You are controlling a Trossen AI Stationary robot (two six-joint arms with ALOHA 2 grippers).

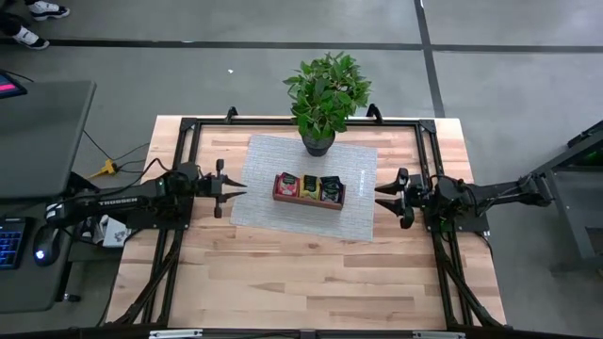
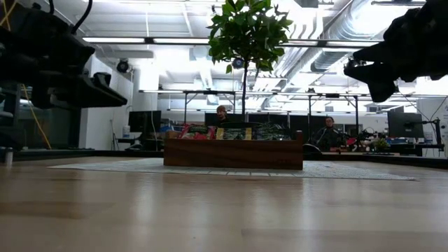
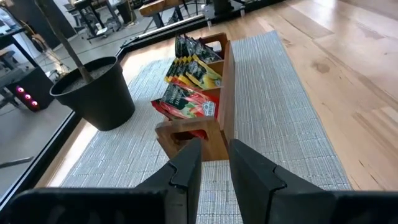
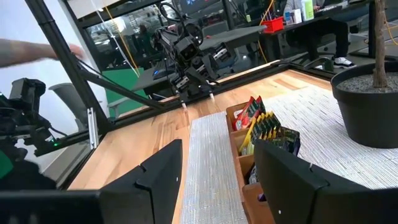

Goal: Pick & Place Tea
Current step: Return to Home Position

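All sachets (image 1: 308, 186): judged light, limp, slippery — best pinched at an edge.
Left gripper (image 1: 237, 192): spread, empty.
Right gripper (image 1: 382, 196): spread, empty.

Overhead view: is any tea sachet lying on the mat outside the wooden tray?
No. All the tea sachets stand inside the wooden tray, and the grey mat around it shows none loose.

We look straight down from overhead, level across the table (image 2: 224, 210), and from each wrist, all sharing the wooden tray (image 2: 233, 155).
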